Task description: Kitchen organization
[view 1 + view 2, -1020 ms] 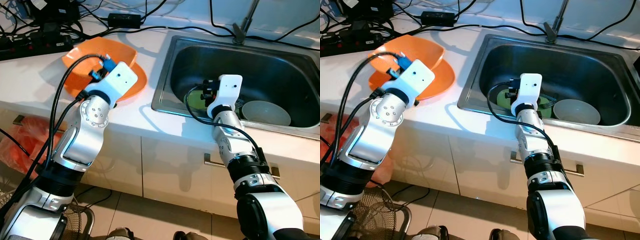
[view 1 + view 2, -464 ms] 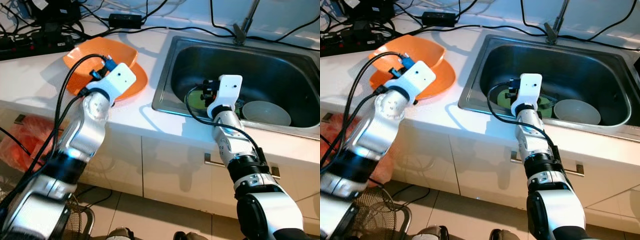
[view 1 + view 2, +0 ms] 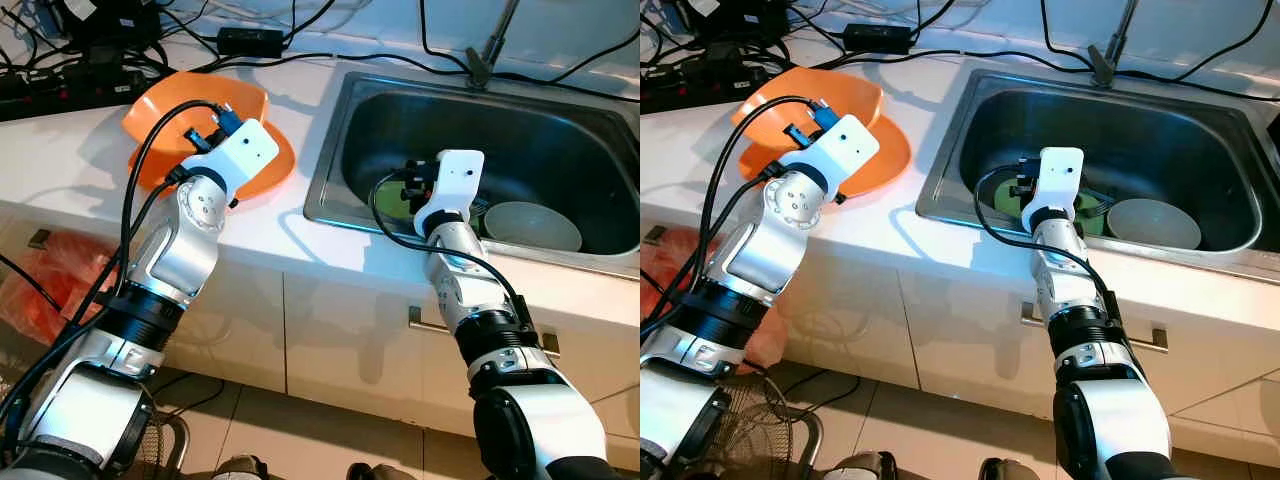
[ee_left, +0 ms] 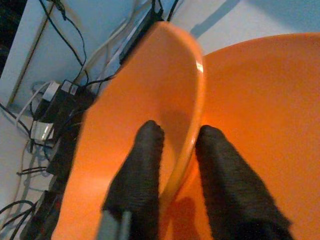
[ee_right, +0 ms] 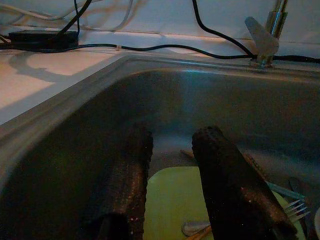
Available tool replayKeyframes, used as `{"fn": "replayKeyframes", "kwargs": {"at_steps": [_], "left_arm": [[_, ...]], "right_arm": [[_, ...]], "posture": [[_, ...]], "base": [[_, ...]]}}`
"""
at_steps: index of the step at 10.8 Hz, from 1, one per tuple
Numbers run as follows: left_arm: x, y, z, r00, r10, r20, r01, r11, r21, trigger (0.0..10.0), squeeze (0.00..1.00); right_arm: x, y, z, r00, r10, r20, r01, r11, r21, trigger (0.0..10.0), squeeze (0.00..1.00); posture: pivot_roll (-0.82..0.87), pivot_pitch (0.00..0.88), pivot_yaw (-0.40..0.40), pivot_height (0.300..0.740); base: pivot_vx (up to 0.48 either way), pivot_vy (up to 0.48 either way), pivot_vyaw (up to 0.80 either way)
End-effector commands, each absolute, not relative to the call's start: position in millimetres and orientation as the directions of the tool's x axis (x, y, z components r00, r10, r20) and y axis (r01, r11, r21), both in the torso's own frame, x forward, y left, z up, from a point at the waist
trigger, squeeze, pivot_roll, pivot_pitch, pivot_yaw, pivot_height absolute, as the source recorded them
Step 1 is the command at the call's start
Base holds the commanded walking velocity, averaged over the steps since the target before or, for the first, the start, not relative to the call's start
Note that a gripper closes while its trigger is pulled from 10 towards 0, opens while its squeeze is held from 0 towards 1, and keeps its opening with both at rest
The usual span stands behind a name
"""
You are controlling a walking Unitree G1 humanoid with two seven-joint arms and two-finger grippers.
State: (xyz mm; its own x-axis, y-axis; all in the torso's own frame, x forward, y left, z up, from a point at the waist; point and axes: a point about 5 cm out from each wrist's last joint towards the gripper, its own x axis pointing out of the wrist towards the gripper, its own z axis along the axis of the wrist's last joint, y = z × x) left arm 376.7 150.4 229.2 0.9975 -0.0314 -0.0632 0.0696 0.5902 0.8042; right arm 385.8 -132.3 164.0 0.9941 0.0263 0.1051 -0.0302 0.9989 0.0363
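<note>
1. I have the left gripper point(image 4: 177, 145) over the white table point(image 3: 70, 150), at about 10 o'clock in the head view. Its jaws are clenched on the rim of the orange bowl point(image 4: 145, 100): one finger sits inside the bowl, the other outside.

2. The orange bowl is tilted, its open side turned toward the power strips, and it rests against the orange plate point(image 3: 275, 165) lying flat on the table just left of the sink point(image 3: 330, 150).

3. The right gripper point(image 5: 172, 150) hangs inside the steel sink, near its left wall, at about 2 o'clock in the head view. Its jaws are parted and grasp nothing; they are apart from the dishes below.

4. Beneath those fingers lies a green plate point(image 5: 172, 200) on the sink floor, with a fork point(image 5: 292, 207) and other cutlery on it. I cannot tell how many pieces.

5. A pale grey bowl point(image 3: 532, 225) sits upright in the sink, just right of the green plate.

6. The faucet point(image 3: 490, 45) stands at 1 o'clock behind the sink. Black cables point(image 3: 300, 55) and a power adapter point(image 3: 250, 40) lie along the back of the table, with power strips point(image 3: 60, 85) at 11 o'clock.

7. An orange bag point(image 3: 45, 285) sits below the table edge at 9 o'clock.
</note>
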Motion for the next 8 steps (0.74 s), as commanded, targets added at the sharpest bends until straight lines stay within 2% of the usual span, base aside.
{"fn": "replayKeyframes", "kwargs": {"at_steps": [1,5,8], "left_arm": [[379.0,147.1,234.8,0.998,-0.04,-0.046,0.06,0.578,0.814,0.0,0.0],[378.4,144.9,235.9,0.998,-0.057,-0.04,0.065,0.567,0.821,0.0,0.0],[378.3,141.8,234.7,0.996,-0.077,-0.04,0.074,0.519,0.852,0.0,0.0]], "right_arm": [[384.3,-137.6,157.0,0.997,0.006,0.075,-0.01,0.999,0.049,10.0,0.0],[384.3,-136.4,156.5,0.997,0.007,0.074,-0.011,0.999,0.052,10.0,0.0],[384.1,-136.8,156.3,0.997,0.002,0.073,-0.006,0.999,0.053,10.0,0.0]], "posture": [[0.09,0.082,-0.034,0.74],[0.09,0.081,-0.035,0.74],[0.09,0.083,-0.033,0.74]], "base": [[0.0,0.0,0.0],[0.0,0.0,0.0],[0.0,0.0,0.0]]}}
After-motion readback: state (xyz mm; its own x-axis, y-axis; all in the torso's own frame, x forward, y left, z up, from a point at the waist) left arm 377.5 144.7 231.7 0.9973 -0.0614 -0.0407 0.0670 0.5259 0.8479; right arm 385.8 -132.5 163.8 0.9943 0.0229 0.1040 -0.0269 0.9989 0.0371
